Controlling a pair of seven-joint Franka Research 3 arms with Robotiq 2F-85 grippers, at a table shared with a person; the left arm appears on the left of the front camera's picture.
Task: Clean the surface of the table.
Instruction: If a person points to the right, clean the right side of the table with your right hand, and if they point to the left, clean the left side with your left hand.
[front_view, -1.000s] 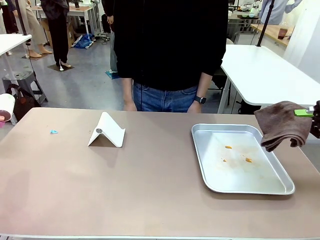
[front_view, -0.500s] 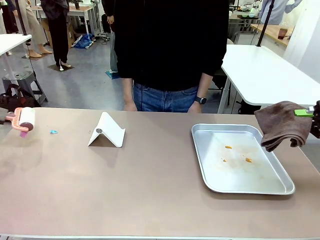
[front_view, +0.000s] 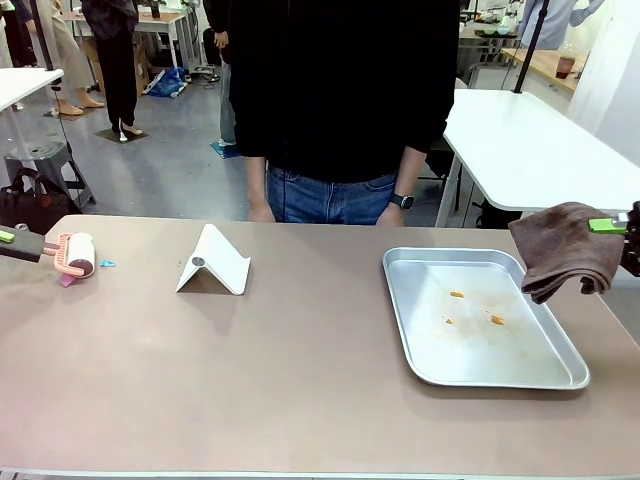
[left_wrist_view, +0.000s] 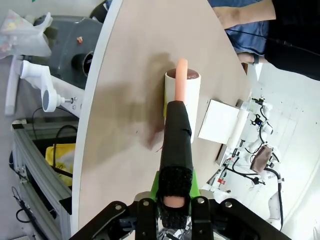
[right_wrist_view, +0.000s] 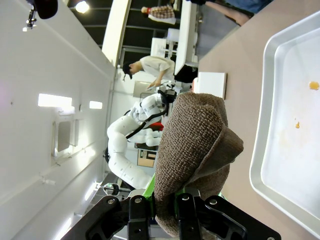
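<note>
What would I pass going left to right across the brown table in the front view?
Lint roller → small blue scrap → white folded stand → silver tray → brown cloth.

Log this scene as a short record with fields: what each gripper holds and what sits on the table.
Left gripper: shut on the lint roller handle; roller at the table left end, beside a blue scrap
Right gripper: shut on a brown cloth, held in the air right of the tray
Tray: silver, with orange spots
Also on table: white folded stand
Person: standing at far side
</note>
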